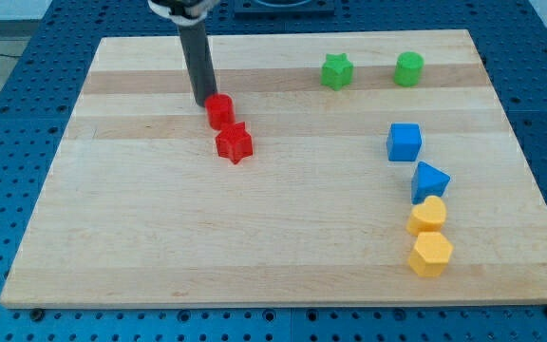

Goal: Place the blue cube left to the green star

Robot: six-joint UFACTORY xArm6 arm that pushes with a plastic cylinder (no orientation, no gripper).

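A: Blue cube [405, 142] sits near the right edge of the table [160, 237], a little above the middle. It is well apart from my tip [203, 102].

B: And where is the tip?

A: Near the top edge, left of centre. It stands just beside the red cylinder [219, 110], on its upper left, maybe touching. The red star [234, 143] is just below that cylinder. There is no hand to open or close, only the rod.

B: Where is the green star [336, 71]?

A: Near the top edge, right of centre. The green cylinder [408, 68] is to its right. The place left of the star is free.

B: So which step is this?

A: I think the approach, because the cube is not yet touched. The tip needs to go around to the lower right side of the cube, then push it up and to the left, past the star. The blue wedge-like block [429, 180] and two yellow blocks [428, 236] lie below the cube, so the tip must enter carefully there.
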